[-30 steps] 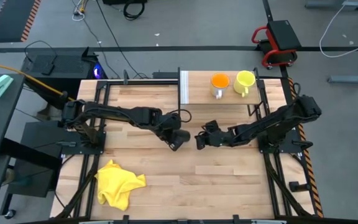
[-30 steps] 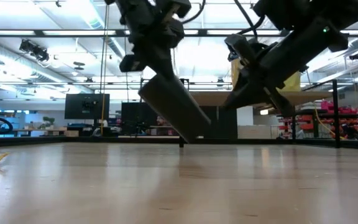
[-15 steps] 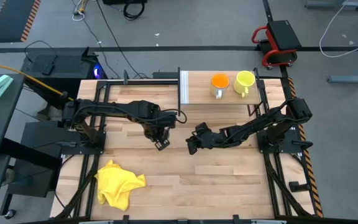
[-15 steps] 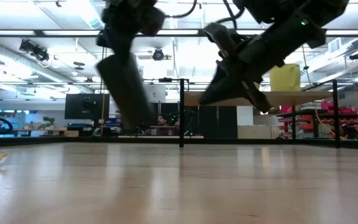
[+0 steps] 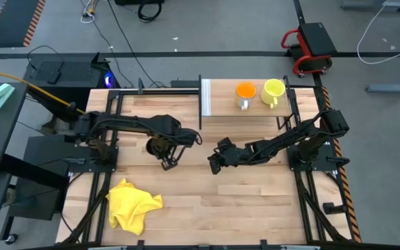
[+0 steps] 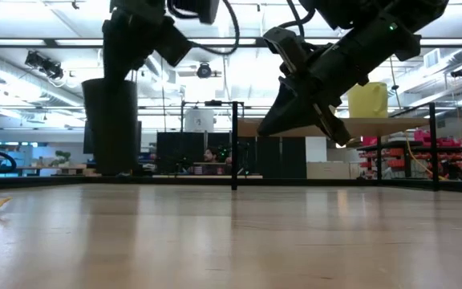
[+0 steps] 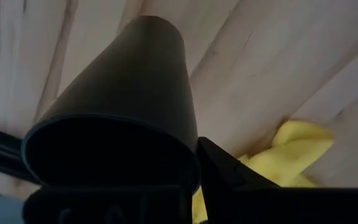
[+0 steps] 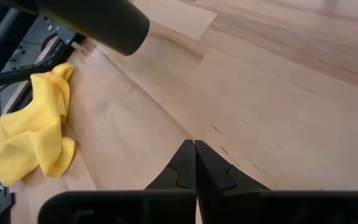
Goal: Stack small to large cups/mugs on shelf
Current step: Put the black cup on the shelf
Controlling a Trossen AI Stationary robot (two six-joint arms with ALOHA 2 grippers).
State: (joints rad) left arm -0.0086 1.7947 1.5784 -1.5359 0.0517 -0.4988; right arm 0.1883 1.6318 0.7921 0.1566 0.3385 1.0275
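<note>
The black cup [image 6: 111, 124] stands upright under my left gripper [image 6: 139, 36], left of the table's middle [image 5: 153, 146]. In the left wrist view I look down along the cup [image 7: 126, 93]. My left gripper [image 5: 160, 151] is shut on it. My right gripper [image 5: 214, 165] hovers shut near the table's middle, fingers slanting down [image 6: 265, 128], and touches nothing [image 8: 194, 163]. On the shelf [image 5: 221, 104] at the far edge, the orange cup [image 5: 246, 92] and the yellow-green mug [image 5: 273, 90] stand on their bases. My left gripper holds the black cup at its rim [image 7: 191, 158] from above, pointing down. One finger [image 7: 229, 177] lies outside the wall; the other is lost in the dark opening. The cup hangs upright, with its base [image 6: 111, 170] a little above the table.
A crumpled yellow cloth [image 5: 132, 205] lies near the table's near-left corner [image 8: 33, 134]. The shelf's white end panel [image 5: 205, 97] stands at its left end. Bare planks [image 5: 255, 201] lie between the arms and the near edge.
My left gripper has carried the black cup toward the table's left edge and turned it from a steep tilt to upright. My right gripper moved a little toward the left and near edge, then held still, shut.
</note>
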